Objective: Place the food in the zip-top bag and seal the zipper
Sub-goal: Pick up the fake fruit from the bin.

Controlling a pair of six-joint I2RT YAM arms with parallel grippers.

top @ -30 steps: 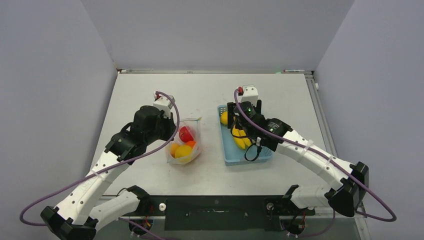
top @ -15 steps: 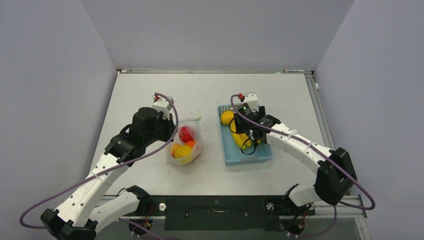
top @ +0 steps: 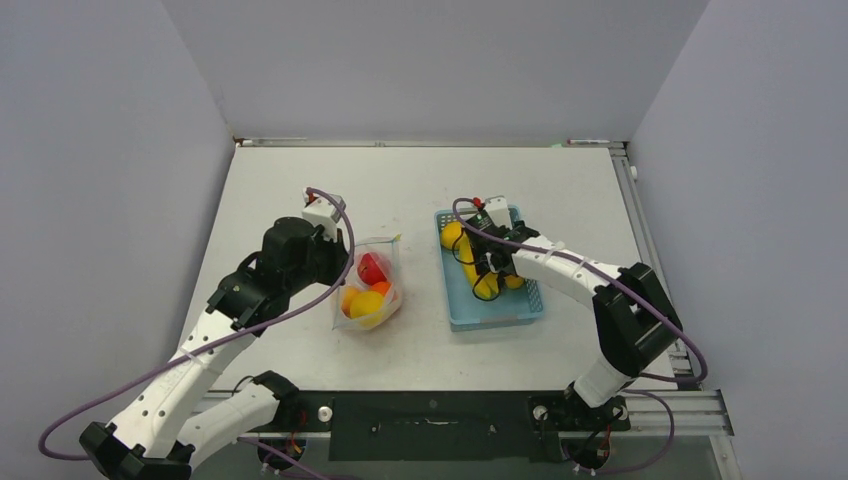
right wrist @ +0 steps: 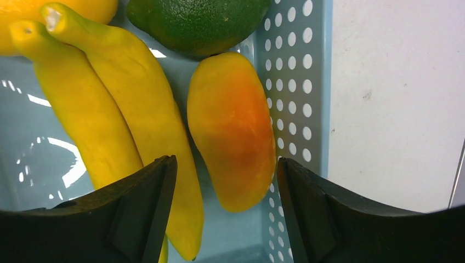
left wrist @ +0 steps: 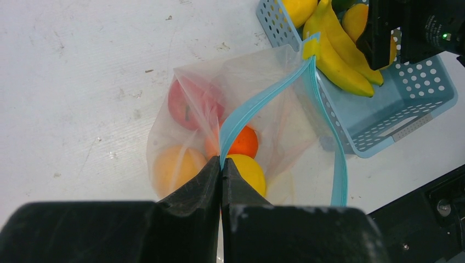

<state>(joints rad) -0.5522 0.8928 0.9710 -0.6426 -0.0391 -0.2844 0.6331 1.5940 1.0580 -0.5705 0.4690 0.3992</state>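
Note:
The clear zip-top bag (top: pixel 368 287) lies left of centre with its mouth open. Inside it are a red apple (left wrist: pixel 188 102), an orange (left wrist: pixel 244 143), a yellow lemon (left wrist: pixel 250 173) and another orange-yellow fruit (left wrist: pixel 174 167). My left gripper (left wrist: pixel 221 163) is shut on the teal zipper (left wrist: pixel 257 104) and holds that edge up. My right gripper (right wrist: pixel 226 164) is open low inside the basket. Its fingers straddle the mango (right wrist: pixel 233 126) and the edge of the bananas (right wrist: pixel 109 109). A green lime (right wrist: pixel 197 22) and a lemon (right wrist: pixel 55 8) lie beyond them.
The light-blue lattice basket (top: pixel 500 315) stands just right of the bag, and its perforated wall (right wrist: pixel 296 82) is close to my right finger. The bag's far zipper corner (left wrist: pixel 310 46) sits just short of the basket rim. White tabletop (top: pixel 420 190) surrounds both.
My right gripper has dropped lower into the basket and shifted slightly right, with its elbow swinging up and in. The left gripper and the bag have stayed put.

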